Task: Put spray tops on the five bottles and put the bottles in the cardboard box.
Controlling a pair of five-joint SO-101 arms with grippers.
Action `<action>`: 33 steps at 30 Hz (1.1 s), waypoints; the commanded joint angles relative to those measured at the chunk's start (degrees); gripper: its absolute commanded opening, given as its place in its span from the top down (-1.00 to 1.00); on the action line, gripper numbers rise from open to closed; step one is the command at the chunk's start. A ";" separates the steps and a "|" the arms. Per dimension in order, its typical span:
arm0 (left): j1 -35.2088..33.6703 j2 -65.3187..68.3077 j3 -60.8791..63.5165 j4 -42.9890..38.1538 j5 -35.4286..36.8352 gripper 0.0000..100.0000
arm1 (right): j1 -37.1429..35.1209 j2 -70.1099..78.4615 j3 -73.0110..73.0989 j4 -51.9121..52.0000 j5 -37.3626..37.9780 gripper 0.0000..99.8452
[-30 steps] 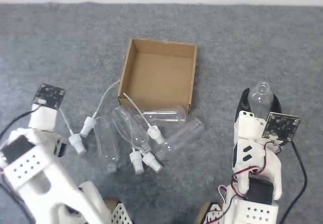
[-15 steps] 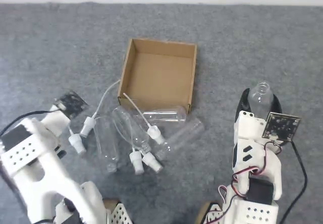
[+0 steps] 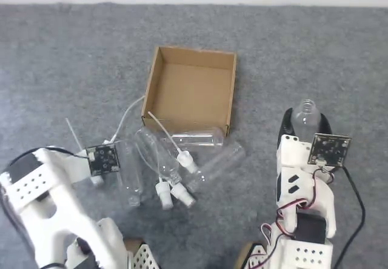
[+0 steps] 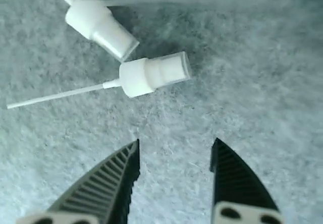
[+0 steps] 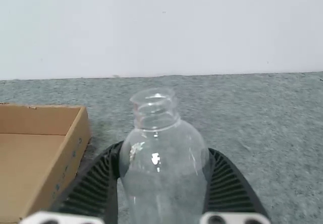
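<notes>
Over the last second the left arm (image 3: 42, 190) turned almost in place beside the heap of parts, and its wrist ended up right over the nearest loose tops. The left pincer (image 4: 175, 146) hung spread and empty just above the grey surface, with a white spray top (image 4: 151, 74) lying on its side a little ahead of the tips, its thin tube trailing away; a second top (image 4: 98, 24) lay just beyond it. That looked like the approach for picking up a top, with no grasp made yet. The right pincer (image 5: 164, 153) was pinching an upright bottle (image 5: 154, 113) around its body, and it had shifted only slightly inward while the open, uncapped neck stayed up. It seemed to be waiting for a top to be brought across. Farther out, the other bottles (image 3: 200, 139) lay tangled with the remaining tops, none of them capped. Just beyond them sat the cardboard box (image 3: 189, 52) with nothing in it, so the whole job was still ahead.
</notes>
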 commanded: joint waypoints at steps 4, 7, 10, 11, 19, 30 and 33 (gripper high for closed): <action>2.55 -0.18 7.16 -14.59 -2.20 0.57 | -0.40 -0.92 -0.97 -1.80 0.70 0.83; 4.13 -0.35 8.57 -17.05 -2.20 0.57 | -0.40 -0.92 -0.97 -1.80 0.70 0.83; 5.98 -0.35 8.57 -16.88 -2.11 0.57 | -0.40 -0.92 -0.97 -1.80 0.70 0.83; 6.51 -0.35 8.57 -16.97 -2.11 0.57 | -0.40 -0.92 -0.97 -1.80 0.70 0.83; 11.60 0.09 8.48 -17.14 -2.11 0.57 | -0.40 -0.92 -0.97 -1.80 0.70 0.83; 15.65 0.26 9.98 -17.23 -2.73 0.57 | -0.40 -0.92 -0.97 -1.80 0.70 0.83; 15.30 0.26 11.21 -17.23 -4.66 0.57 | -0.40 -0.92 -0.97 -1.80 0.70 0.83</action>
